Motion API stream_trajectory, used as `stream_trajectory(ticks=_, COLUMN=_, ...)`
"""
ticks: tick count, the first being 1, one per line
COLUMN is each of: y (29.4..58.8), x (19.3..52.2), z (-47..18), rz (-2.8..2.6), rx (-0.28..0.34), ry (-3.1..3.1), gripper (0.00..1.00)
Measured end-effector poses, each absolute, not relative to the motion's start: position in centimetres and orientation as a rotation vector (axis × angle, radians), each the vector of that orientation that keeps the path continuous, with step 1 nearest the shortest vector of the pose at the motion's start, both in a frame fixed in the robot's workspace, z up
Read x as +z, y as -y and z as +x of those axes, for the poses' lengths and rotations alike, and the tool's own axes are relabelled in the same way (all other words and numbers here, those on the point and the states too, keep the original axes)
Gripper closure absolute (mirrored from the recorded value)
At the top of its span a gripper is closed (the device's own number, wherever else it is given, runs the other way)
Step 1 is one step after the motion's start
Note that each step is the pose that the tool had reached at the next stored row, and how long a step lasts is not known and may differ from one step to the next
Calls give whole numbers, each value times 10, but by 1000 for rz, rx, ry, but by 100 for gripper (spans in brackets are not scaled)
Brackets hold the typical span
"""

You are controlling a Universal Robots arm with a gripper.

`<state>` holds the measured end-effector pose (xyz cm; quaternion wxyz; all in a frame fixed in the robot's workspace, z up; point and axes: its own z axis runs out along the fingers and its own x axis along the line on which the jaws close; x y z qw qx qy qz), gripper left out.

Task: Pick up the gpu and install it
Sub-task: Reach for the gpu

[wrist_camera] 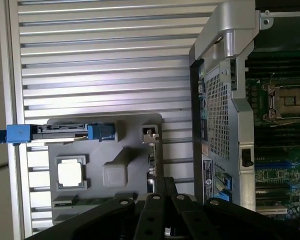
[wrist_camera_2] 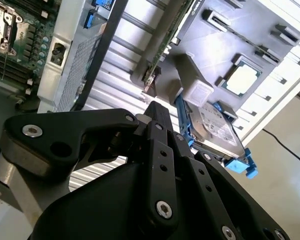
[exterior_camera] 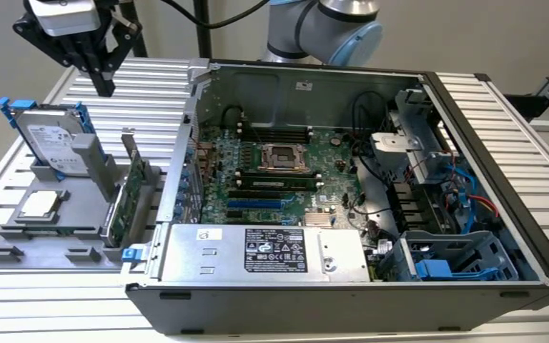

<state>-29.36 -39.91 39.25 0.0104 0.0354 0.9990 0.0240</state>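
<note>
The gpu [exterior_camera: 128, 204] stands on edge in a slot of the grey holder [exterior_camera: 26, 246] at the exterior view's left, its green board facing the case and its silver bracket uppermost. My gripper [exterior_camera: 105, 87] hangs high above the table behind the holder, fingers pointing down, shut and holding nothing. In the first wrist view the gpu [wrist_camera: 151, 162] appears edge-on just beyond my black gripper [wrist_camera: 162, 186]. The second wrist view has the gpu [wrist_camera_2: 166, 47] past my gripper [wrist_camera_2: 155, 107], well apart from it.
A silver hard drive [exterior_camera: 55, 143] with blue rails stands in the holder beside the gpu, and a processor chip [exterior_camera: 41, 204] lies flat on it. The open computer case [exterior_camera: 284, 86] with its motherboard [exterior_camera: 274, 171] and power supply [exterior_camera: 255, 250] sits right of the holder on the slatted table [exterior_camera: 151, 93].
</note>
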Motion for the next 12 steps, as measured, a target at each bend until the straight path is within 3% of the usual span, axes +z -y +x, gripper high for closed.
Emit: stream_trajectory(ticks=12, y=407, x=392, z=-293, rz=110, rx=75, ry=-3118, gripper=100)
